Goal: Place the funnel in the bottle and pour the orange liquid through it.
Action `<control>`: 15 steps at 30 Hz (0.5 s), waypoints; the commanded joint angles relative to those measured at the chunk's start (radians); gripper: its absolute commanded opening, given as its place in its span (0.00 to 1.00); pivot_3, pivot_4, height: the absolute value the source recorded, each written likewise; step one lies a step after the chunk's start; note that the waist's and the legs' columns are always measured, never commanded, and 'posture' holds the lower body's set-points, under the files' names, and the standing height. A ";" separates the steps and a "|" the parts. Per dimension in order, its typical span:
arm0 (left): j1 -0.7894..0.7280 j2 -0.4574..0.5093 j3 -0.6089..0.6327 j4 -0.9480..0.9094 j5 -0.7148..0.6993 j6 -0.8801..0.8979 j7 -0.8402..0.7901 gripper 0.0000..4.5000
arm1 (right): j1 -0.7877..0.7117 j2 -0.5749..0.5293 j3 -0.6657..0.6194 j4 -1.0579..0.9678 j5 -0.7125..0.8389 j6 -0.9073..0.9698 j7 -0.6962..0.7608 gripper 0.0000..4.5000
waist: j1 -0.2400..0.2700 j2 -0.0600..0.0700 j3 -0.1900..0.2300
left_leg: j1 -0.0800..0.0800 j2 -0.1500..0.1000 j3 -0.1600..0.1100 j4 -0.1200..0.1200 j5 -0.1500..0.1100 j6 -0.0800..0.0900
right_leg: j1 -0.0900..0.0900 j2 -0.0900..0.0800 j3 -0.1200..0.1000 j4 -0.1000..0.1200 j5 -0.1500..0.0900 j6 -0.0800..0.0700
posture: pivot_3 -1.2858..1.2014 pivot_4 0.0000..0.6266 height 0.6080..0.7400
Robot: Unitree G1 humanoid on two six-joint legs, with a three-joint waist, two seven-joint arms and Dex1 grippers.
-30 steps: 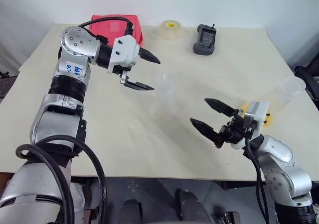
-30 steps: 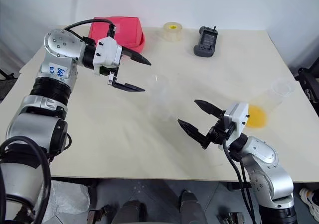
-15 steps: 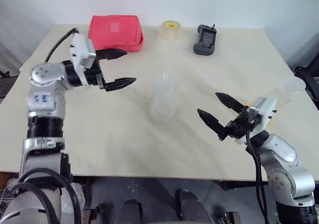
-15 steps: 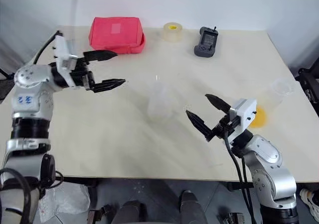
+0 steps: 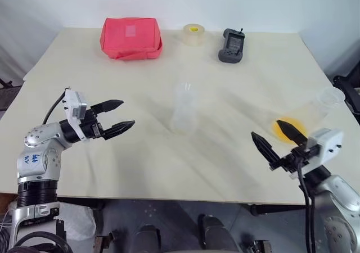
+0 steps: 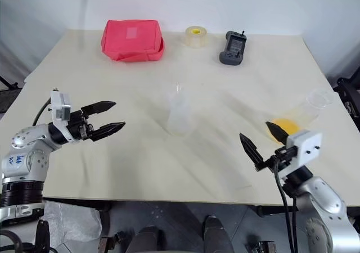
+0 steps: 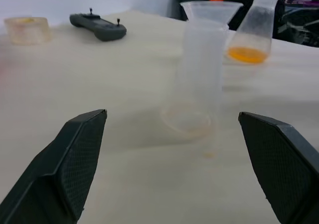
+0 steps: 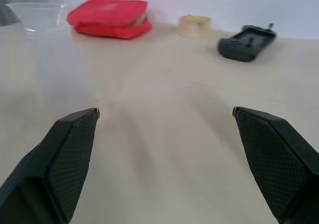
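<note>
The funnel is seated in the bottle; the orange liquid lies just beyond the right gripper, both grippers spread empty.

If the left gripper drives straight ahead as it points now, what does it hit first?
Most likely the bottle with the funnel in its neck: it stands between the open left gripper fingers' line in the left wrist view, nothing nearer.
</note>
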 commanded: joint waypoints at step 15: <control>-0.042 -0.026 -0.044 0.051 -0.023 -0.077 -0.105 1.00 | -0.125 0.032 -0.109 0.048 -0.114 0.024 -0.304 1.00 | -0.006 0.000 0.000 | 0.002 0.000 0.002 0.000 0.000 0.000 | 0.000 0.000 0.002 0.000 0.000 -0.001 | 0.52 0.24 1.00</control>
